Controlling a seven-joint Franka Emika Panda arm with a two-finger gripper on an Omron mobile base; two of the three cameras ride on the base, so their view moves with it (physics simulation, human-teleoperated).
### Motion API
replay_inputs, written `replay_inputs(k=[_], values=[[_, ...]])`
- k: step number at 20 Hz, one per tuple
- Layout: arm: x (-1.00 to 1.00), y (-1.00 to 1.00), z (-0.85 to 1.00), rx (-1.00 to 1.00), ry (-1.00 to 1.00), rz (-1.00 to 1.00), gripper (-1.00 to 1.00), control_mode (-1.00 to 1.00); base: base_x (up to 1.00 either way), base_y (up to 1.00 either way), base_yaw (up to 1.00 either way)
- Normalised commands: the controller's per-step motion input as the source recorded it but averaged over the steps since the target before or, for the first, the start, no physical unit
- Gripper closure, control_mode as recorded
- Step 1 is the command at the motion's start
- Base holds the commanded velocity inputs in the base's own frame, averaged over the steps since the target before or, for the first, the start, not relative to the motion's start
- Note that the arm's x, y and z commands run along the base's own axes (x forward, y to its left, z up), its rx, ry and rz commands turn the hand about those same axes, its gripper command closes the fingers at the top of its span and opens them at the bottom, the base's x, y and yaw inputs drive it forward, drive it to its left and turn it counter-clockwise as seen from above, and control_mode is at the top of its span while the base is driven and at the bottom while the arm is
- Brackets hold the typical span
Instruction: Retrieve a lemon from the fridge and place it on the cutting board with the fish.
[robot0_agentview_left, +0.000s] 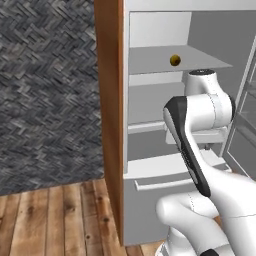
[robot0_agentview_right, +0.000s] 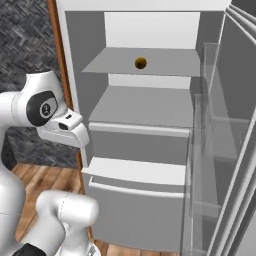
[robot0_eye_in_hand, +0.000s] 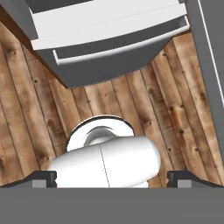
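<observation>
Small round olive-gold lemon (robot0_agentview_left: 175, 60) near front edge of pale grey fridge (robot0_agentview_right: 145, 107) shelf, apparently untouched; gripper (robot0_eye_in_hand: 112, 177) fingers spread wide, empty.

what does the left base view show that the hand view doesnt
Left base view alone: the lemon on an upper shelf inside the open fridge, plus a dark herringbone wall. Hand view alone: the open gripper with its fingertips far apart, looking straight down at the floor. Both share the wooden floor and the fridge's lower drawer.
</observation>
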Motion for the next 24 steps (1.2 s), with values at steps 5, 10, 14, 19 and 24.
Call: replay_inputs(k=[5, 10, 14, 19, 24], values=[[0.0, 0.0, 0.0, 0.0, 0.0, 0.0, -1.0, 1.0, 0.15, -0.33, -0.01], [0.0, 0.0, 0.0, 0.0, 0.0, 0.0, -1.0, 1.0, 0.12, -0.07, -0.09], [0.0, 0.0, 0.0, 0.0, 0.0, 0.0, -1.0, 1.0, 0.19, 0.0, -0.13], [0.0, 0.0, 0.0, 0.0, 0.0, 0.0, -1.0, 1.0, 0.35, -0.08, -0.12], [0.0, 0.0, 0.0, 0.0, 0.0, 0.0, -1.0, 1.0, 0.49, -0.21, -0.08]])
